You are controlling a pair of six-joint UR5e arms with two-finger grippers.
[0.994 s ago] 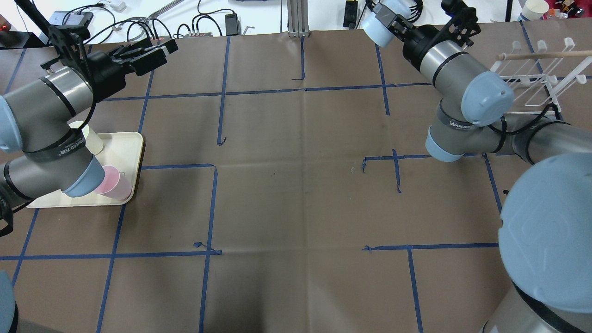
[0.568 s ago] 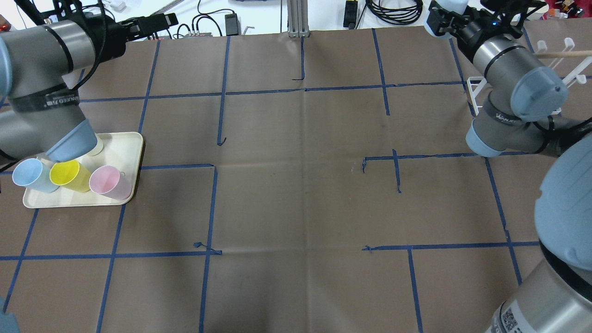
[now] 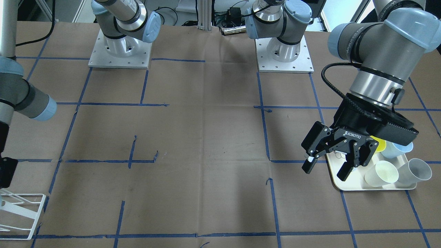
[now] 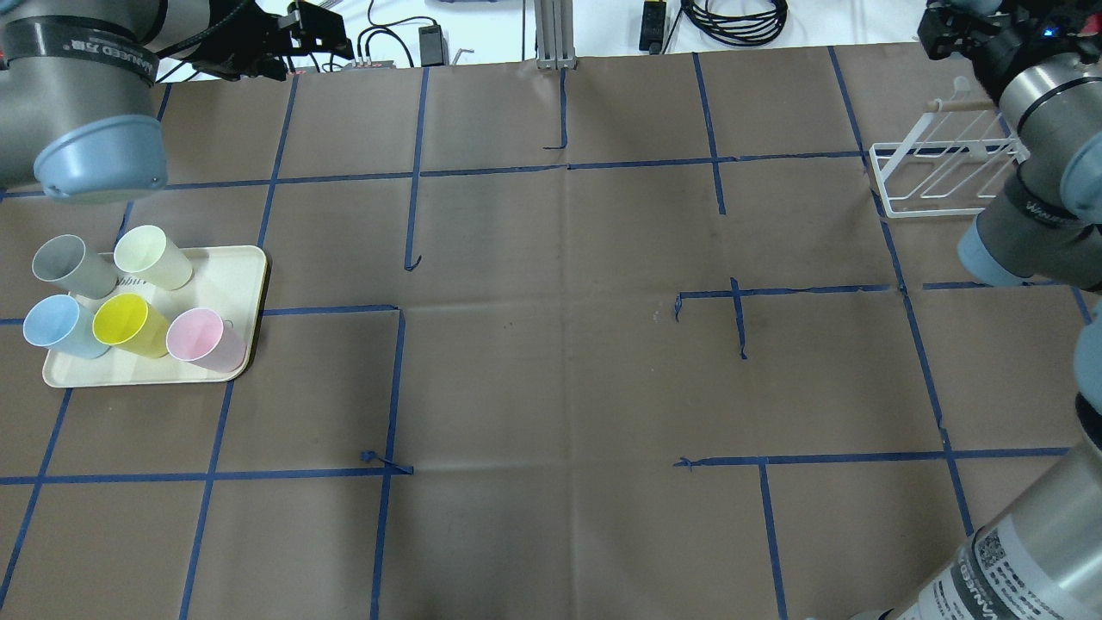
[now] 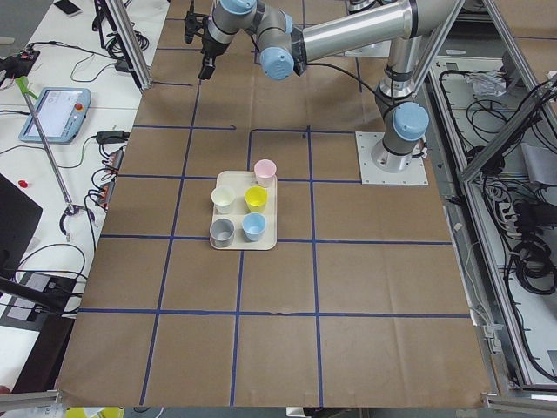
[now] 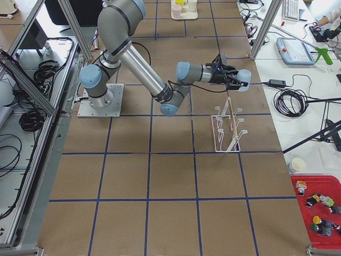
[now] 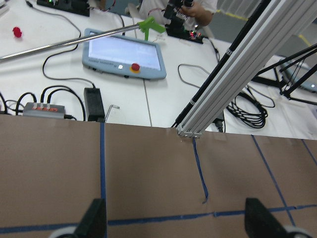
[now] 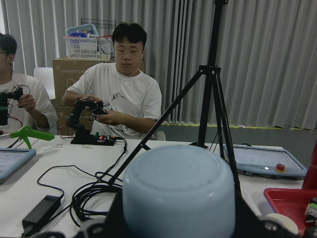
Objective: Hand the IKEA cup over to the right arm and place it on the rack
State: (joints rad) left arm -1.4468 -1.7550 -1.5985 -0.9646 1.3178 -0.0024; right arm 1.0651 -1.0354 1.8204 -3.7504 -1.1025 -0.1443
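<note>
My right gripper is shut on a pale blue IKEA cup, whose base fills the right wrist view. It holds the cup in the air just beyond the far end of the white wire rack, near the table's far right corner. The rack holds no cups. My left gripper is open and empty, raised near the table's far left edge. In the left wrist view its two fingertips stand wide apart.
A cream tray at the left holds several upright cups: grey, cream, blue, yellow and pink. A wooden rod lies across the rack's top. Cables and operators sit beyond the far edge.
My left arm has turned and swung clear of the tray, uncovering the cups. My right arm has swung right with the pale blue cup, past the rack's far end.
</note>
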